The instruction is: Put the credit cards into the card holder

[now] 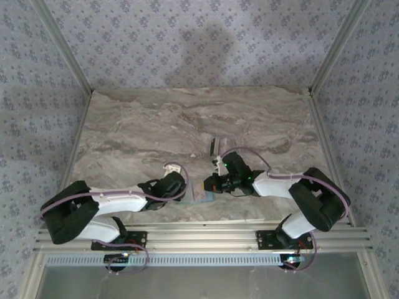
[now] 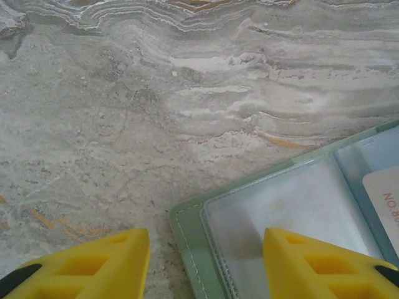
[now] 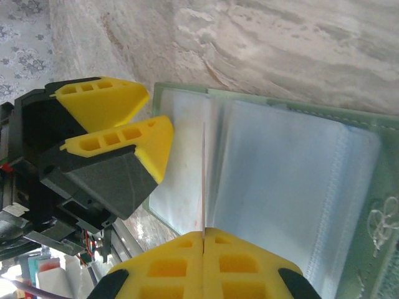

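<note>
Desk (image 1: 187, 118): marbled grey top, largely bare beyond both claws.

Card holder (image 3: 280, 180): green, lying open and flat on the desk with its clear sleeves facing up. It sits directly below and ahead of the right claw. One corner reaches in between the left claw's fingers, under the right-hand one.

Left claw (image 2: 207, 237): jaws apart, gripping nothing. One finger hangs over bare desk, the other over the holder's corner panel. Contact with the panel: cannot tell.

Right claw (image 3: 203, 240): jaws closed on a card (image 3: 203, 180). The card shows edge-on as a thin line running straight out from the fingertips across the sleeves, on the side nearer the left claw. It stands on edge rather than lying flat.

Second card (image 2: 383, 205): pale, printed, on the holder panel to the right of the left claw. In a sleeve or on top: cannot tell.

Small pale item (image 1: 216, 148): on the desk beyond the right claw, too small to name.

Judgement: insertion step under way; the held card looks not yet seated.

Risks:
- The holder looks unpinned, so a push from the card edge could slide it across the desk.
- A steep card may miss the sleeve mouth and skate over the plastic or buckle.
- With so narrow a pinch, the card could pivot in the jaws.
- The claws work close together, so a small misjudged move could knock them.
</note>
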You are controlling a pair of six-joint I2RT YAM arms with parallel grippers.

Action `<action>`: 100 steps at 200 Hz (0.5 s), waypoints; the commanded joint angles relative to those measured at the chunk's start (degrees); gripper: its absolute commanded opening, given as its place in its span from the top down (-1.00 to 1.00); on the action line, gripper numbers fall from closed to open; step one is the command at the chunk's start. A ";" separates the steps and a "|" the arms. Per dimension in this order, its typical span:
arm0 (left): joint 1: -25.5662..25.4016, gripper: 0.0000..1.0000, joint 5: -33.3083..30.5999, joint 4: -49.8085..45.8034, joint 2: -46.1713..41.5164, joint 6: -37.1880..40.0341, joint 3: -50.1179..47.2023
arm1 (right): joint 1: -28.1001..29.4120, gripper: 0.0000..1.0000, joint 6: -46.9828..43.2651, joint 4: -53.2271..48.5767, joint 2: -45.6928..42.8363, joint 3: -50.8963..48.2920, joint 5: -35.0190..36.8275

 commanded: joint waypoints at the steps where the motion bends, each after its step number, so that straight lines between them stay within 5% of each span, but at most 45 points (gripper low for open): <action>1: -0.55 0.01 -1.66 -1.07 1.19 -0.71 -1.21 | -0.67 1.00 1.48 -0.17 0.05 -0.66 -2.17; 100: -1.11 0.04 -1.65 -0.53 2.35 -0.62 -0.95 | -0.99 1.00 3.98 3.43 4.04 -1.12 -5.63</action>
